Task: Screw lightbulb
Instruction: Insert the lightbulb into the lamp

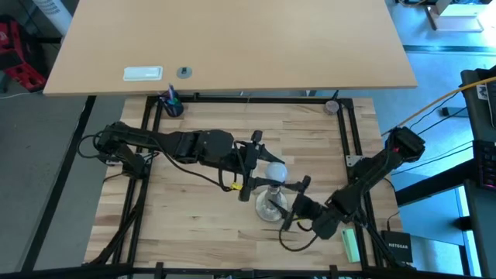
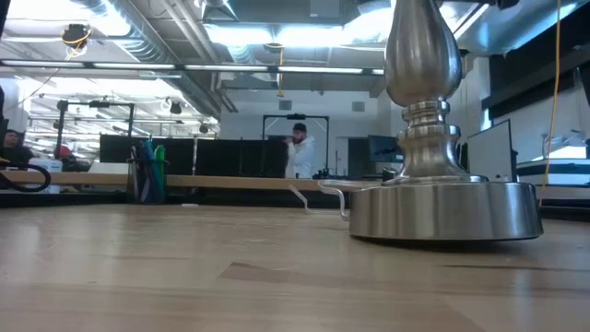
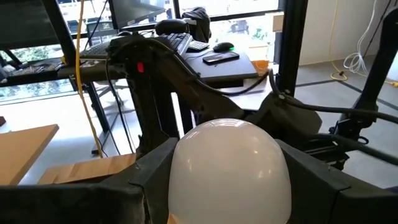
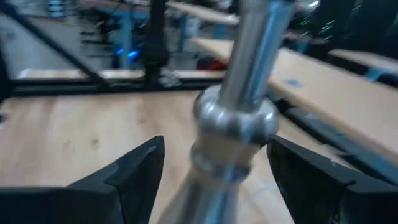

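The white lightbulb (image 1: 276, 171) (image 3: 229, 168) is up in the air at the table's middle, with my left gripper (image 1: 267, 172) (image 3: 227, 163) shut on it. Its screw base is hidden. The silver stand (image 1: 268, 206) (image 2: 442, 210) rests upright on its round base just nearer the table's front. My right gripper (image 1: 291, 203) (image 4: 214, 149) comes from the right and is open. Its fingers stand on either side of the stand's stem (image 4: 239, 115), with a clear gap on one side. My left gripper pinches the lightbulb's rounded globe (image 3: 186, 162) between its two fingers, one on each side. The fingers reach in roughly level from the table's left. The bulb is lifted clear of the table; whether its lower end meets the stand is hidden.
A cup of pens (image 1: 171, 105) stands at the far left corner of the frame. A green object (image 1: 350, 245) and a black box (image 1: 396, 246) lie near the front right. A lighter tabletop (image 1: 232, 46) lies behind. A person (image 2: 299, 149) stands far off in the room.
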`<state>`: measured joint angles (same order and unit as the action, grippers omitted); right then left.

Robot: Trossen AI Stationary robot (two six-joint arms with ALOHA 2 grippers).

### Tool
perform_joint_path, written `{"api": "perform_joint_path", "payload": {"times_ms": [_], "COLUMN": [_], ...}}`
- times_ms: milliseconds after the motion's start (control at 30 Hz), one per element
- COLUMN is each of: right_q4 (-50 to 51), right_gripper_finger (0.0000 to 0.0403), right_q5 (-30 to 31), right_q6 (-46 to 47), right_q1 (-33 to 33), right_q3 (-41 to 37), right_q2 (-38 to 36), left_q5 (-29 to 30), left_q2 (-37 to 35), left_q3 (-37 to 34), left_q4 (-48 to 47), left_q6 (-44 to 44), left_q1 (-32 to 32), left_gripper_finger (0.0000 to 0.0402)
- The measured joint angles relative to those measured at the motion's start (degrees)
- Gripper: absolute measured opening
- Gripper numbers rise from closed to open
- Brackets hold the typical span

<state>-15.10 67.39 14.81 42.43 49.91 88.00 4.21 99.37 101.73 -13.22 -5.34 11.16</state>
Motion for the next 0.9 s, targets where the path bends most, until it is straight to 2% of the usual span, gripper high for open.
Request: {"api": "perform_joint_path", "payload": {"times_ms": [67, 133, 333, 467, 567, 733, 800, 900], "right_q4": [-2.09, -2.18, -2.67, -2.25, -1.37, 3.15, 5.45, 6.29], "right_gripper_finger": [0.027, 0.0252, 0.0145, 0.0145, 0.0145, 0.0145, 0.0145, 0.0145], "right_q5": [2.56, 2.24, -2.16, -2.14, -5.64, -16.89, -25.39, -42.36], "right_q6": [-1.74, -1.8, 0.48, -0.6, -3.68, -10.73, -12.71, -17.14], "right_q1": [-0.57, -1.34, -3.08, -3.02, -3.1, -5.14, -6.89, -10.63], "right_q3": [0.0, 0.0, 0.0, -0.06, -0.21, -0.46, -0.46, -0.46], "right_q2": [0.62, 0.66, 0.66, 0.31, -1.58, -7.08, -9.33, -10.82], "left_q5": [0.0, 0.16, -0.13, -0.39, -0.72, -2.29, -3.27, -5.99], "left_q2": [0.0, -0.01, -0.08, -0.07, -0.07, -0.15, -0.15, -0.11], "left_q3": [0.0, 0.0, 0.0, 0.02, 0.0, 0.02, 0.07, 0.04], "left_q4": [0.02, 0.01, -0.76, -0.69, -0.7, -0.79, -0.75, -1.4], "left_q6": [0.0, 0.02, 0.28, 0.46, 0.48, -1.63, -2.78, -4.16], "left_q1": [-0.02, -0.02, -0.01, 0.02, 0.16, 1.3, 1.82, 2.16], "left_gripper_finger": [0.0221, 0.0221, 0.0221, 0.0221, 0.0221, 0.0221, 0.0221, 0.0221]}}
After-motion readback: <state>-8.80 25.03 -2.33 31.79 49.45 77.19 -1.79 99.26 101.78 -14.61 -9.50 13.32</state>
